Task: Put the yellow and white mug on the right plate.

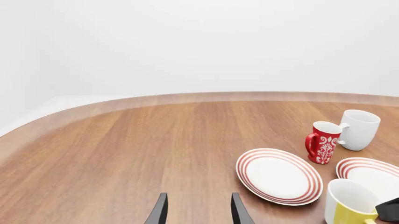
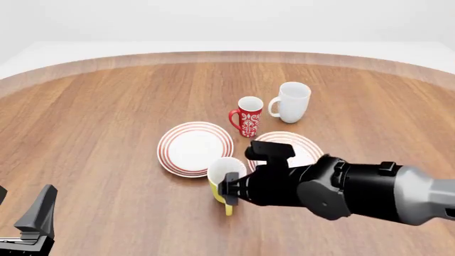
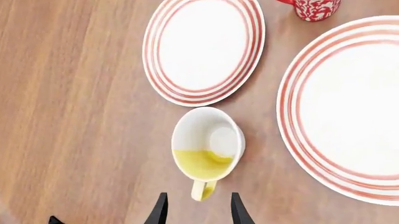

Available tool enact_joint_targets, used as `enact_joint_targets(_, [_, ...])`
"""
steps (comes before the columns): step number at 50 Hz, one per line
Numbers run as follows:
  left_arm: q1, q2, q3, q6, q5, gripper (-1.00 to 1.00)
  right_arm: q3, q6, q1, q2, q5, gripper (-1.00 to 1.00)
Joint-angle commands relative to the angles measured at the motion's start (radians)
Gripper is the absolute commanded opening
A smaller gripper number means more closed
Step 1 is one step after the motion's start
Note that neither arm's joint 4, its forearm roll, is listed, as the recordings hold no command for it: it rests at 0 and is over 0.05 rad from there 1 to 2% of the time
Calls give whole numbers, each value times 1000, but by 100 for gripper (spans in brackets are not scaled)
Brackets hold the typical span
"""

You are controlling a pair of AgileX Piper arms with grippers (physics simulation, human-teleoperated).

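Observation:
The yellow and white mug [image 2: 225, 175] stands upright on the table, just in front of the gap between the two plates, with its handle [image 3: 204, 189] pointing toward me. My right gripper [image 3: 198, 210] is open right at the handle, whose end sits between the fingertips, not clamped. In the front view the right gripper [image 2: 232, 190] hangs low at the mug's near side. The right plate [image 2: 304, 150] is bare and partly hidden by the right arm. My left gripper [image 1: 198, 212] is open and empty, far off at the near left [image 2: 29, 213].
The left plate [image 2: 194, 148] lies beside the right one. A red-and-white patterned mug [image 2: 248, 116] and a larger white mug [image 2: 291, 101] stand behind the plates. The left wrist view also shows the yellow mug [image 1: 349, 205] and both plates.

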Motion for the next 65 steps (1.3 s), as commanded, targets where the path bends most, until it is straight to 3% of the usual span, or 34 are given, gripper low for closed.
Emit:
enact_joint_targets(1, [0,0,0,0,0,100,15,14,9,30,-40,100])
enact_joint_targets(65, [0,0,0,0,0,100,71,65,29,157,-207,100])
